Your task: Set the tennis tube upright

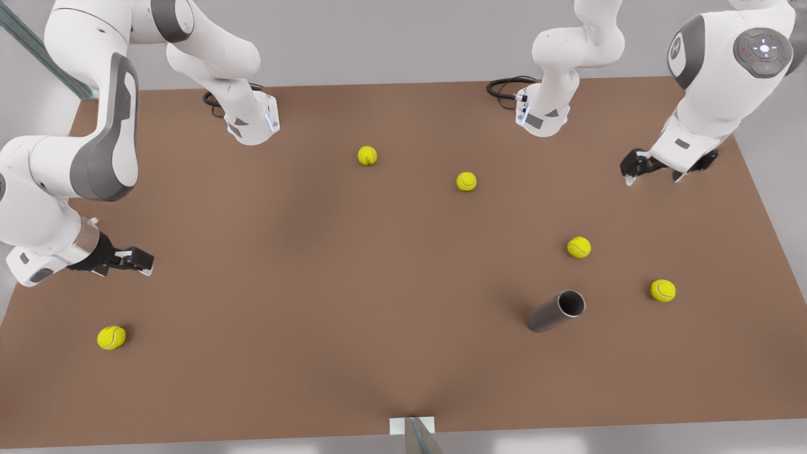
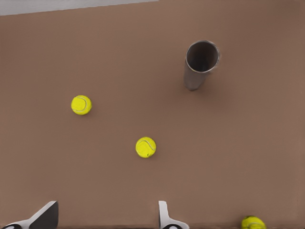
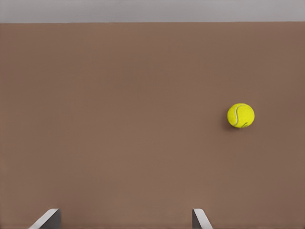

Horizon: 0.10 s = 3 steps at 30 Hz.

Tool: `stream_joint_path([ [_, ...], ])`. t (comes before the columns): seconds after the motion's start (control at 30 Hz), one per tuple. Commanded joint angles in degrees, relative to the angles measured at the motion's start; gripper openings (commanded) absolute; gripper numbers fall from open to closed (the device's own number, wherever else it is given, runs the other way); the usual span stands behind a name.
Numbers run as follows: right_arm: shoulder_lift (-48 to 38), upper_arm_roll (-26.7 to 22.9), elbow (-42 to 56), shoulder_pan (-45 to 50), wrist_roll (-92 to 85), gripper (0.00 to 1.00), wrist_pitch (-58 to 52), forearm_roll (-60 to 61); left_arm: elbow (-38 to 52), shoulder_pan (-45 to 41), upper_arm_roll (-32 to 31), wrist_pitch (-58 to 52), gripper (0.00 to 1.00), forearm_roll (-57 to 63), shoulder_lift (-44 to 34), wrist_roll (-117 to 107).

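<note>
Tennis tube (image 1: 556, 311) stands upright on brown table (image 1: 315, 284)

Simulated robot test bench: bare brown tabletop (image 1: 353, 302), plain grey surround, two white arm bases (image 1: 252, 123) bolted on, cables (image 1: 504, 85) trailing, yellow-green tennis balls (image 1: 466, 181) scattered.

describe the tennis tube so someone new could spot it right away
On the brown table, look toward the front view's right, nearer the camera-side edge. The tennis tube sits there near two yellow-green balls. It is the sole grey cylinder, with one hollow end showing, among small round balls.
</note>
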Motion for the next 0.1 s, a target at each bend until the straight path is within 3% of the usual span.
stream_joint_path([
  [0.0,0.0,0.0,0.0,-0.01,0.0,1.0,0.0,0.0,0.0,0.25,-0.02,-0.03,1.0,-2.27,-0.02,0.08],
  [0.07,0.0,0.0,0.18,-0.1,0.0,1.0,-0.44,0.0,0.0,0.25,-0.19,-0.47,1.0,-2.27,0.07,0.08],
])
